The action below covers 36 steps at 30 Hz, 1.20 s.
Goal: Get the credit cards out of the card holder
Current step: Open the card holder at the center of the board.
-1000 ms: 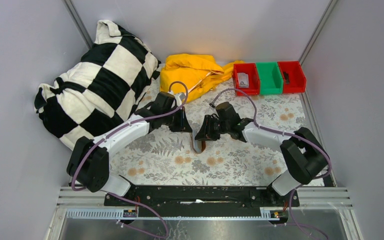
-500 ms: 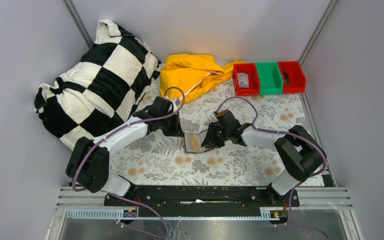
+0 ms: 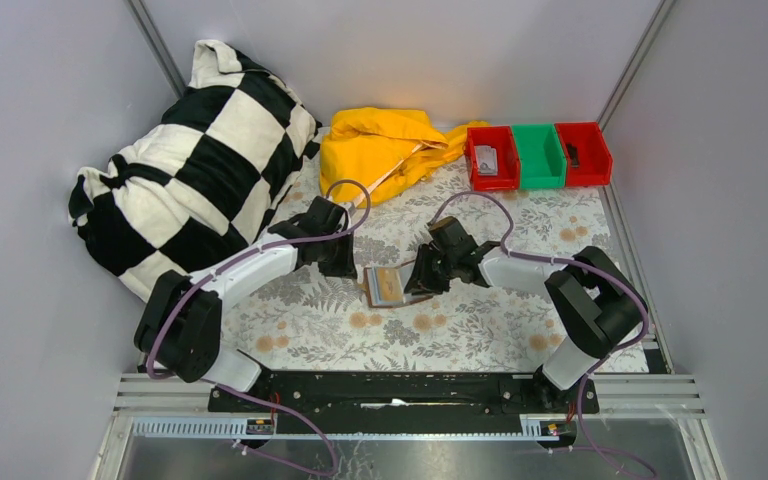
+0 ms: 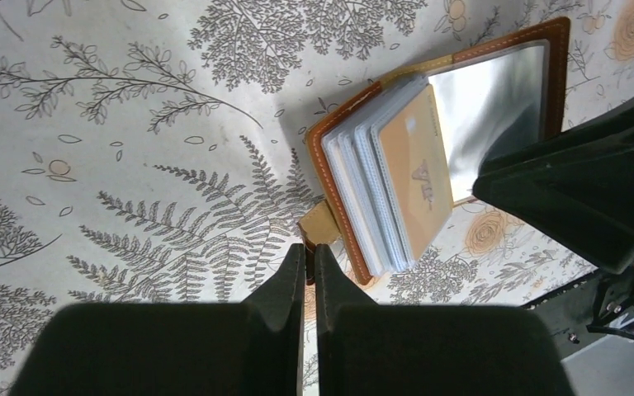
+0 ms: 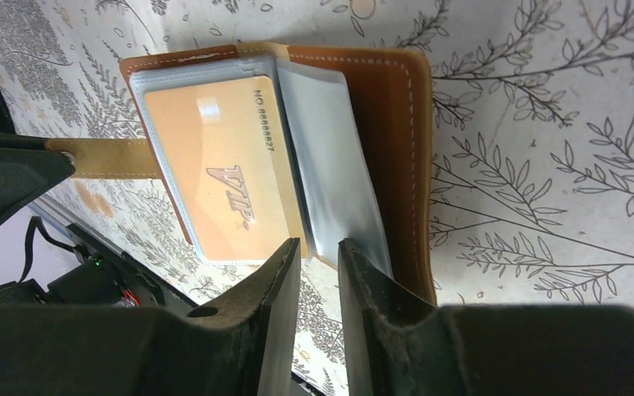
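Holder (image 5: 400,148): lying open and flat on the table (image 3: 480,320), brown cover down, sitting between the two claws.
Card (image 5: 219,169): gold, marked VIP, sitting inside the topmost clear sleeve. One corner is lying right at the right claw's tips.
Sleeves (image 5: 330,181): a stack of clear pockets is fanning up off the spine. An empty one is lying beside the card, its edge running toward the right claw's gap. Cannot tell whether the lower pockets are holding more cards.
Strap (image 5: 103,157): a tan tab, sticking out of the holder's side toward the left claw.
Left claw (image 4: 309,252): fingers pressing together and pinching the end of the strap. The holder is lying just past its tips.
Right claw (image 5: 318,252): fingers standing a little apart, with table print showing through the gap. Its tips are sitting at the holder's open edge, over the sleeves. Cannot tell whether they are touching.
Cushion (image 3: 190,160): black-and-white checked, slumping well beyond the left claw, off to its left.
Cloth (image 3: 385,145): yellow, lying bunched well beyond both claws.
Bins (image 3: 538,155): red, green, red, standing in a row far beyond the right claw, off to its right.
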{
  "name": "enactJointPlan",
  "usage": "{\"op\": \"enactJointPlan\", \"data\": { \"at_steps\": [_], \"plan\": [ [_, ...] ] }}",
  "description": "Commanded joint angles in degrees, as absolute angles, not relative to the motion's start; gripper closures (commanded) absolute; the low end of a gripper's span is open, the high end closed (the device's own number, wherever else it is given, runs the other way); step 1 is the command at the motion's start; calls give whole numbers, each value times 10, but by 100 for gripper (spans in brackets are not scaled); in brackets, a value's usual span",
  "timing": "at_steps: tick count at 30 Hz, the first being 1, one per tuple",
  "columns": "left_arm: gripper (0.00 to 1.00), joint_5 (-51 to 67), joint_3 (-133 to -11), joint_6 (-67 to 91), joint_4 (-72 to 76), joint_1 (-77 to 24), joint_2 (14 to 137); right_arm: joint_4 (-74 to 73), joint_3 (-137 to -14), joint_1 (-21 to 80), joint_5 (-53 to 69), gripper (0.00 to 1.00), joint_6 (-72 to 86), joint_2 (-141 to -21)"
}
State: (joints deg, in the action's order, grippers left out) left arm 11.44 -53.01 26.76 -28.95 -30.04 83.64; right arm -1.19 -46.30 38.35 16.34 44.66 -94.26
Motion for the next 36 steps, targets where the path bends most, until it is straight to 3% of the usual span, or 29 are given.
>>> {"op": "enactJointPlan", "data": {
  "at_steps": [1,5,9,22,26,36],
  "plan": [
    [90,87,-559,265,-292,-299,803,-30,-501,381,152,69,428,-937],
    [59,111,-567,271,-276,-300,758,-46,-531,381,157,69,410,-944],
    [51,105,-581,277,-275,-301,737,-48,-551,379,156,68,404,-953],
    [49,64,-507,387,-124,-379,780,-17,-511,324,166,69,408,-972],
    [48,23,-523,392,-159,-378,804,-5,-479,314,168,70,408,-973],
    [50,108,-542,386,-123,-379,861,30,-442,310,187,71,421,-964]
  ]
}}
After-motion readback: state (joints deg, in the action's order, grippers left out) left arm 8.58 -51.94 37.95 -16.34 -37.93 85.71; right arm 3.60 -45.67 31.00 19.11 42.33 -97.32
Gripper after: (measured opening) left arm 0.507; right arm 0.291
